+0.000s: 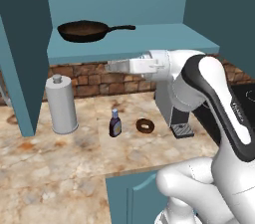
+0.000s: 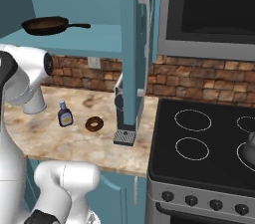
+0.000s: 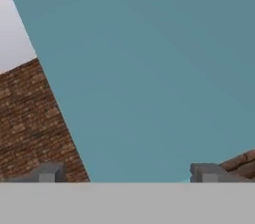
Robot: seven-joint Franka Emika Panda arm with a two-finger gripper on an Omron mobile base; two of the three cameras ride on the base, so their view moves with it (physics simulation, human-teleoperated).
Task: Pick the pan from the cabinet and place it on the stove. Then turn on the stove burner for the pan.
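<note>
The pan (image 1: pixel 82 31) lies on the teal shelf of the open cabinet (image 1: pixel 164 36), its thin black handle pointing right; it shows again as the pan (image 2: pixel 45 25) at upper left in the right base view. My gripper (image 1: pixel 109 65) is held level just under the shelf's front edge, below and right of the pan, apart from it. In the hand view the gripper (image 3: pixel 128 173) is open, fingertips (image 3: pixel 50 172) wide apart with nothing between them, facing a teal panel and brick wall. The stove (image 2: pixel 199 118) is on the right, with black knobs (image 2: pixel 191 200) along its front.
On the counter stand a white paper towel roll (image 1: pixel 61 104), a small bottle (image 1: pixel 115 123), a donut (image 1: pixel 145 126) and a coffee machine (image 2: pixel 124 113). Open cabinet doors (image 1: pixel 20 68) flank the shelf. A grey kettle (image 2: pixel 250 144) sits on the stove's right edge, under the microwave (image 2: pixel 209 9).
</note>
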